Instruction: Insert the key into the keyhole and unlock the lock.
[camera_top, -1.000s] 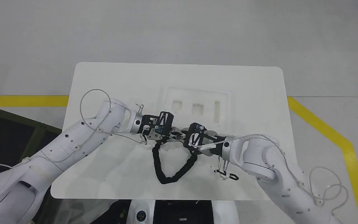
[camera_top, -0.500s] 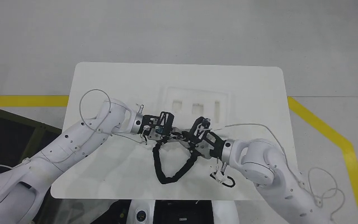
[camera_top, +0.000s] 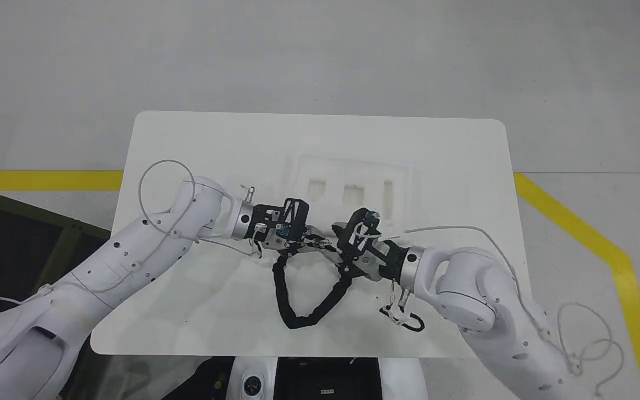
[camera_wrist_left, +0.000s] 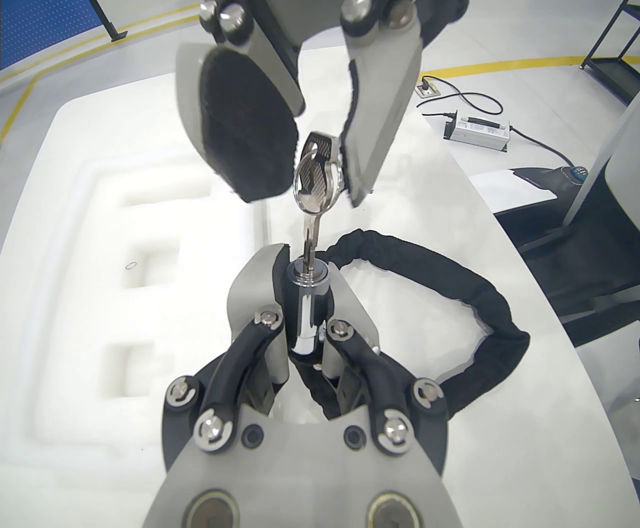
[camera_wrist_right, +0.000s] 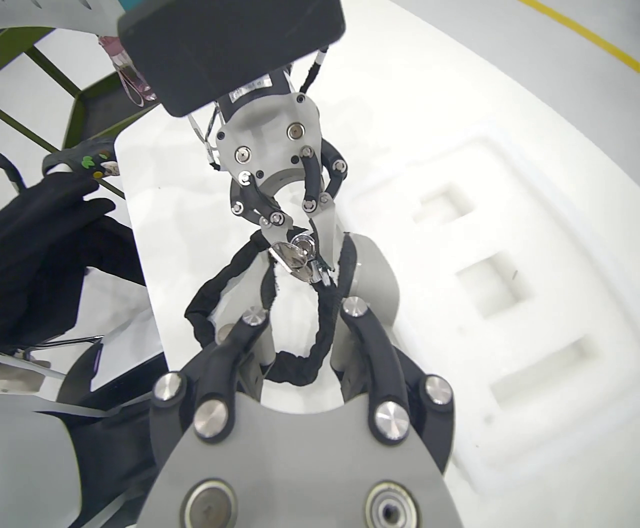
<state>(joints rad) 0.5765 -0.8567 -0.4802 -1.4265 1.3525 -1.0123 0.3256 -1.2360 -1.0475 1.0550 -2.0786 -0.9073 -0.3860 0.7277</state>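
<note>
- Left tool (camera_wrist_left: 307, 280): fingers clamped on the lock cylinder (camera_wrist_left: 306, 310), one finger on each side of the chrome barrel. The barrel runs lengthwise between them and its end face shows at the fingertips.
- Keyhole (camera_wrist_left: 310, 269): in the end face of the lock cylinder, at the left tool's tips and facing the right tool.
- Key (camera_wrist_left: 316, 175): the blade is seated in the keyhole. The black-capped head and its split ring stand out beyond the left tool's tips, inside the gap of the right tool.
- Right tool (camera_wrist_left: 305, 200): directly opposite the left tool, tip to tip, with its fingers spread apart. The key head lies close against one finger and apart from the dark pad (camera_wrist_left: 245, 125) of the other. Whether that finger touches the key cannot be told.
- Chain (camera_wrist_left: 465, 300): in a black fabric sleeve. It leaves the lock behind the left tool's fingers and loops out to one side of both tools, then curves back under the left tool. In the top view the loop lies on the surface (camera_top: 200, 160).
- Foam tray (camera_wrist_left: 90, 210): white with rectangular recesses, on the surface on the side of both tools away from the chain.
</note>
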